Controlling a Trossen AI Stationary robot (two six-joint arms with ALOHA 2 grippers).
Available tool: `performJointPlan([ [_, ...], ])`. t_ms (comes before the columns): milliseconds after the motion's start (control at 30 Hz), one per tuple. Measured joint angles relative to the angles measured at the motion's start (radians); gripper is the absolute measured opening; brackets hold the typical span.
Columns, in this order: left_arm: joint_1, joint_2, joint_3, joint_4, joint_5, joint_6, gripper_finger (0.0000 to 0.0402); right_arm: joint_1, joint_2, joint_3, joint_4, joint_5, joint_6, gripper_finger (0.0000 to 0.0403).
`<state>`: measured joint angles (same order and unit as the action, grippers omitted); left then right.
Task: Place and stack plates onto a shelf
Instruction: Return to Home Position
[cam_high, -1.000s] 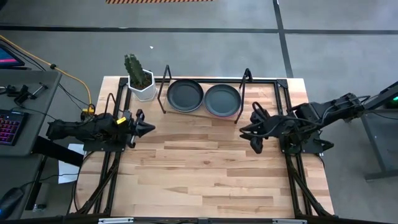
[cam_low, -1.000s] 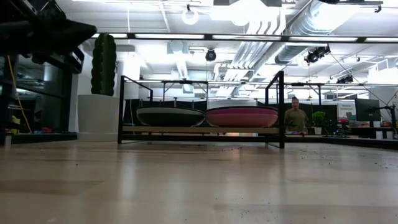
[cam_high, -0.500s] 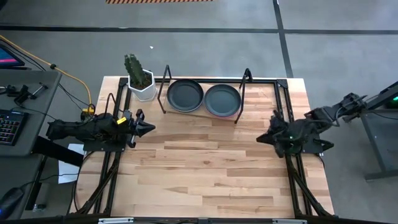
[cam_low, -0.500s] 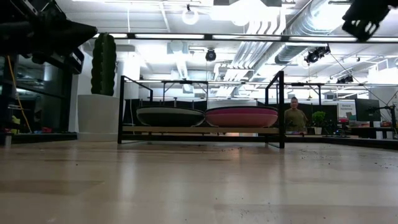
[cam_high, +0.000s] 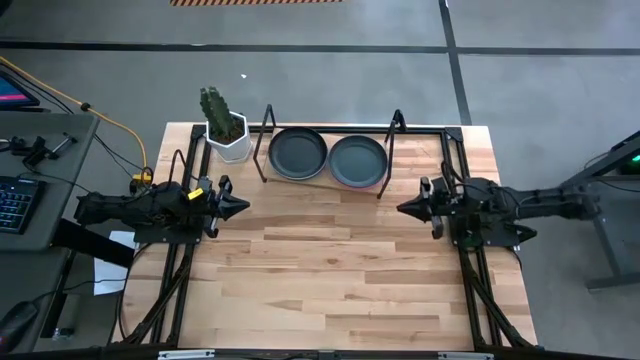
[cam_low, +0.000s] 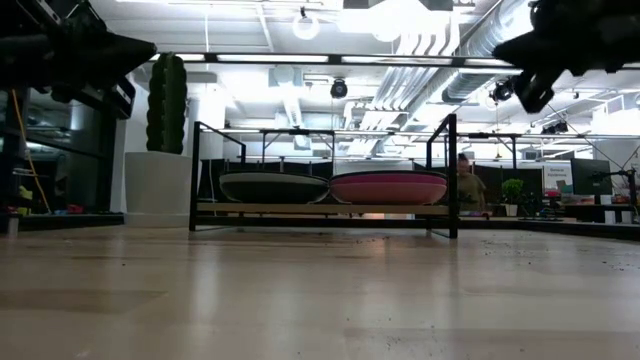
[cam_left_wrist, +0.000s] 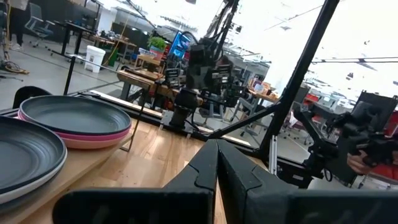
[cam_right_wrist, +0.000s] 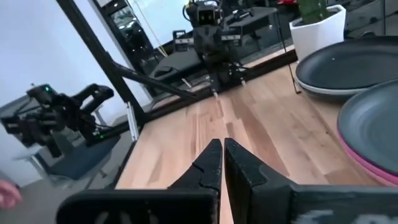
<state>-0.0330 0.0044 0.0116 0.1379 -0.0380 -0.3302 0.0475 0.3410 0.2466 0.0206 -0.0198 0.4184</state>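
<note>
While both arms hang level over the table's side edges, I see the left gripper (cam_high: 243, 207) and the right gripper (cam_high: 400, 209) pointing at each other across the wood. Both are well apart from the shelf (cam_high: 397, 122) at the far edge.

From above, the shelf carries only two dark discs side by side, the black plate (cam_high: 299, 153) and the dark teal plate (cam_high: 358, 160), with a cactus pot (cam_high: 227, 135) just beside the shelf's left end. The table-level camera shows me the stacks' edges instead: a pink plate (cam_low: 388, 187) lies under the teal one. The right wrist camera picks out a pale plate (cam_right_wrist: 326, 91) beneath the black one.

The wrist cameras settle the fingers. The left pair is pressed together at the tips (cam_left_wrist: 217, 144), gripping nothing. The right pair is closed to a hairline (cam_right_wrist: 222, 143), also empty.

A person (cam_low: 467, 185) stands in the room behind the shelf post. A white sign (cam_low: 557, 176) back there is too small for me to read.
</note>
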Motion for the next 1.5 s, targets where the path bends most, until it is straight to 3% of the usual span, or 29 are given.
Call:
performJointPlan([
  [200, 0.000, 0.000, 0.000, 0.000, 0.000, 0.000, 0.0000, -0.080, -0.071, -0.085, 0.002, -0.123, -0.015, 0.0000],
  [767, 0.000, 0.000, 0.000, 0.000, 0.000, 0.000, 0.0000, -0.079, -0.341, -0.236, 0.012, -0.095, -0.033, 0.0000],
  [1133, 0.000, 0.000, 0.000, -0.003, 0.000, 0.000, 0.0000, -0.078, -0.334, -0.236, 0.012, -0.094, -0.096, 0.0000],
  [1500, 0.000, 0.000, 0.000, -0.006, 0.000, 0.000, 0.0000, -0.078, -0.327, -0.236, 0.011, -0.096, 0.077, 0.0000],
])
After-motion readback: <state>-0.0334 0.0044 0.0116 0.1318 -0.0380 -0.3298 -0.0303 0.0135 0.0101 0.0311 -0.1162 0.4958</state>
